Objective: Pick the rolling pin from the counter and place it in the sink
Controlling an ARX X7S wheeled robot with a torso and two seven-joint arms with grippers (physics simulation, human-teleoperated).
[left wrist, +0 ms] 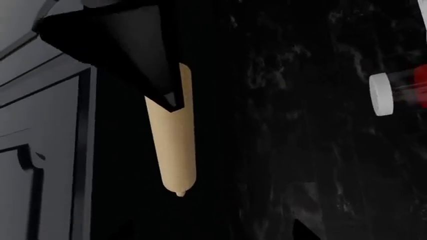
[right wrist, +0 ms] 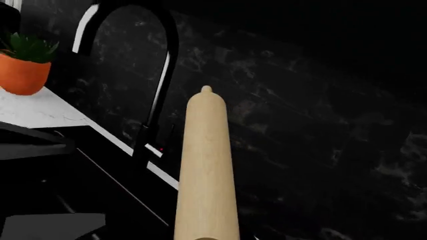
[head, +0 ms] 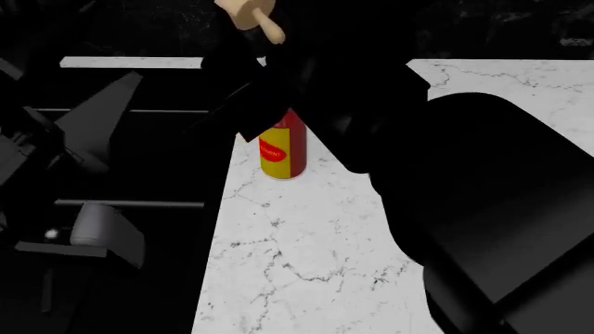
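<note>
The light tan rolling pin [head: 246,10] is lifted off the counter [head: 307,257], up at the top of the head view above the sink's right edge. My right gripper [left wrist: 172,97] is shut on it. In the left wrist view one black finger [left wrist: 133,45] overlaps the pin [left wrist: 175,150]. In the right wrist view the pin [right wrist: 207,165] runs out from the jaws toward the black backsplash. The black sink [head: 139,160] lies to the left, with my left gripper [head: 97,177] over it, apart from the pin. It looks open and empty.
A red ketchup bottle with a yellow label [head: 283,149] stands on the counter by the sink's edge; its white cap [left wrist: 381,94] shows in the left wrist view. A dark arched faucet [right wrist: 160,75] stands behind the sink, and an orange plant pot [right wrist: 23,72] to the left of it. My right arm [head: 483,209] crosses the counter.
</note>
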